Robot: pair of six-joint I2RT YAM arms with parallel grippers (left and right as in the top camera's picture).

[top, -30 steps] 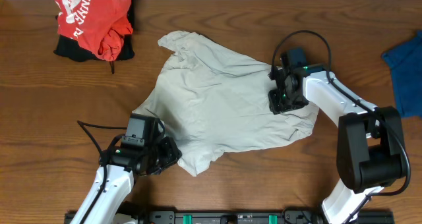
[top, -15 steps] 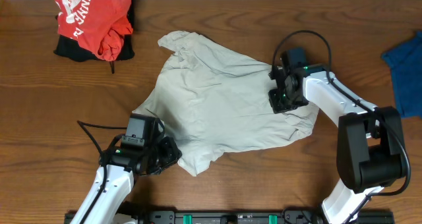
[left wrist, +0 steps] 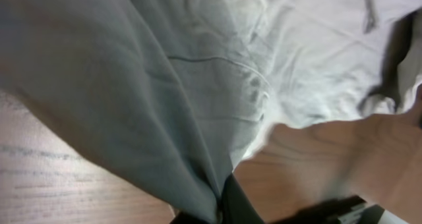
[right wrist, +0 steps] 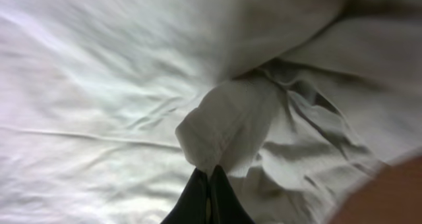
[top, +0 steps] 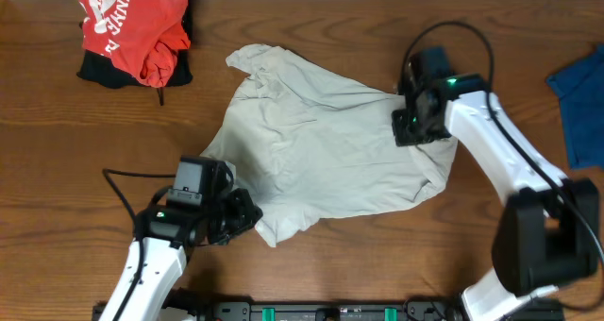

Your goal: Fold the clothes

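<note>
A pale grey-beige shirt (top: 311,151) lies spread and rumpled across the middle of the wooden table. My left gripper (top: 234,212) is shut on the shirt's lower left edge; the left wrist view shows the cloth (left wrist: 165,99) draped from the jaws (left wrist: 221,197). My right gripper (top: 413,132) is shut on a pinched fold at the shirt's right side, seen in the right wrist view (right wrist: 227,128) rising from the closed jaws (right wrist: 209,191).
A red shirt with white lettering (top: 132,24) lies bunched on a black garment (top: 99,71) at the back left. A blue garment (top: 580,104) lies at the right edge. Bare wood (top: 75,160) shows at the left.
My right gripper has moved up and to the right, lifting its fold of the shirt. My left gripper has risen slightly with the shirt's edge.
</note>
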